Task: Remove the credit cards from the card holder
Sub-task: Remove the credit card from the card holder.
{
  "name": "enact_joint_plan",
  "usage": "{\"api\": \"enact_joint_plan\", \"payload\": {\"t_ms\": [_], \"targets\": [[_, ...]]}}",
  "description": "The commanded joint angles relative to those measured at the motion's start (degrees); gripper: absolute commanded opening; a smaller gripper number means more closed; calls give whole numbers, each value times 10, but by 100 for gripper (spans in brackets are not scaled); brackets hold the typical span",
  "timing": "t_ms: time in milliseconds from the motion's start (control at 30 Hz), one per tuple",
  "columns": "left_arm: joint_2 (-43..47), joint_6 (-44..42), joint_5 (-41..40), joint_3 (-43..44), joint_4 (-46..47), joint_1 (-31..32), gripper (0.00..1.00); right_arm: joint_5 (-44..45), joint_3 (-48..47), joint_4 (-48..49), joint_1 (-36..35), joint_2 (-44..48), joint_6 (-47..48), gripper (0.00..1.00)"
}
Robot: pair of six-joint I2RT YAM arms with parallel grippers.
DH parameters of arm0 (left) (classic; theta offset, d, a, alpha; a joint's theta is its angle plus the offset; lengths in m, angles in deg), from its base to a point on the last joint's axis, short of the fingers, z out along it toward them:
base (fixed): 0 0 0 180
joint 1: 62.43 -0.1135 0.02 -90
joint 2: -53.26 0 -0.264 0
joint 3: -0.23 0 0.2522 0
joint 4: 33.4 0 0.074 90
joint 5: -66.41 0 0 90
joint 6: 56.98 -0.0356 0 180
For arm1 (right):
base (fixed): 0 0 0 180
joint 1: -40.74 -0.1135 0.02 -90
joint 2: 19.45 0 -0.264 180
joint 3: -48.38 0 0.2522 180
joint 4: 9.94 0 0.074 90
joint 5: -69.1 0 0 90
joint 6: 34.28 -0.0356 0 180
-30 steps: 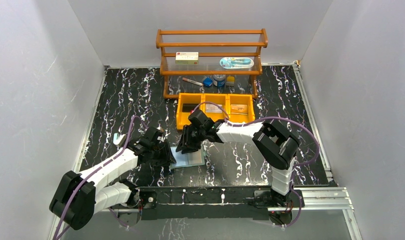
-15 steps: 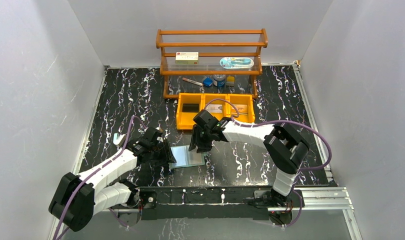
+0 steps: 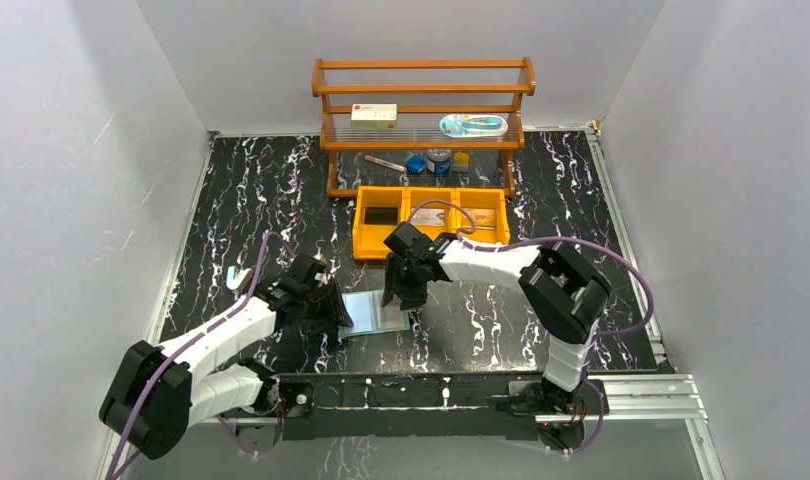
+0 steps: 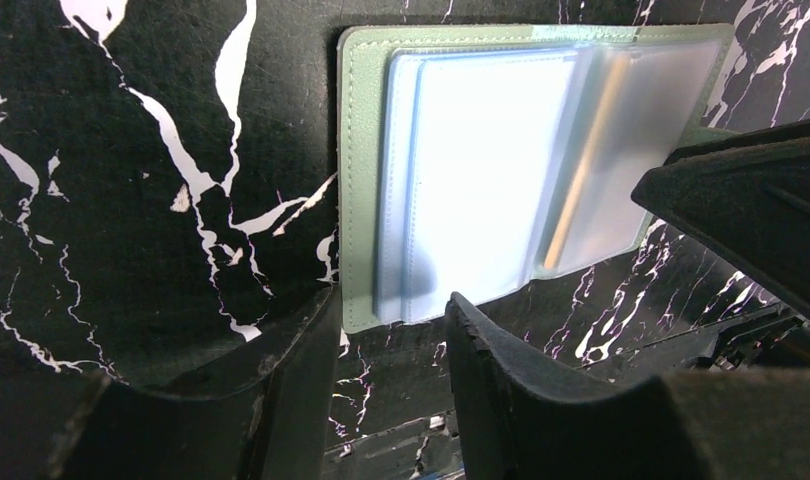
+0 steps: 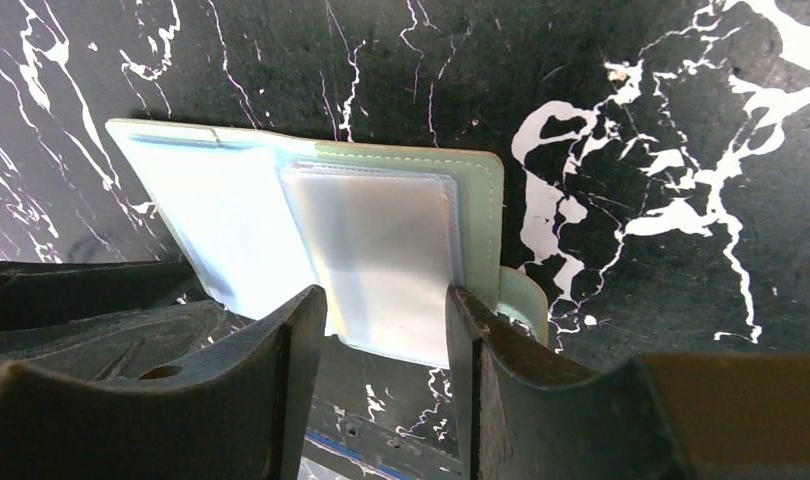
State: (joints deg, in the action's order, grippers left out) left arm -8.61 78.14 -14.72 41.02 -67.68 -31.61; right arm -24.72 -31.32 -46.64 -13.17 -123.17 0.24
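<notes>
Item: sage-green bifold card holder (image 3: 376, 312), open flat on the black marbled table (image 3: 271, 190). My right gripper (image 5: 386, 295) is over the card holder at three o'clock, jaws open, empty. My left gripper (image 4: 391, 305) is half-open at nine o'clock. Clear pockets (image 4: 481, 180) look emptied.

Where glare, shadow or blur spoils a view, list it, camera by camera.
Left wrist: glare washes the card holder pockets to a pale white, and the left gripper is dark and soft up close. Right wrist: the same sheen lies on the clear sleeves, and the right gripper is blurred in the foreground. Top external: even light, sharp, the card holder only a bright patch.
</notes>
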Motion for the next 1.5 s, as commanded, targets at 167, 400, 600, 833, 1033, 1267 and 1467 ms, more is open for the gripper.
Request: {"api": "enact_joint_plan", "payload": {"t_ms": [167,400,600,833,1033,1267,1467], "targets": [[-13,-12,28,2,12,1,37,-24,-41,-2,-11,-39,17,53],[-13,-10,52,-10,33,1,35,-41,-53,15,-14,-44,15,48],[-19,-14,53,-6,34,1,34,-31,-75,-6,-21,-57,17,47],[-29,-17,53,0,33,1,34,4,-96,-37,-27,-64,26,38],[-28,-15,50,1,32,0,34,15,-124,-46,-41,-67,39,36],[-29,-16,49,5,30,0,34,14,-155,-61,-49,-73,47,35],[-25,-19,40,10,22,1,34,68,-150,-88,-48,-60,46,45]]}}
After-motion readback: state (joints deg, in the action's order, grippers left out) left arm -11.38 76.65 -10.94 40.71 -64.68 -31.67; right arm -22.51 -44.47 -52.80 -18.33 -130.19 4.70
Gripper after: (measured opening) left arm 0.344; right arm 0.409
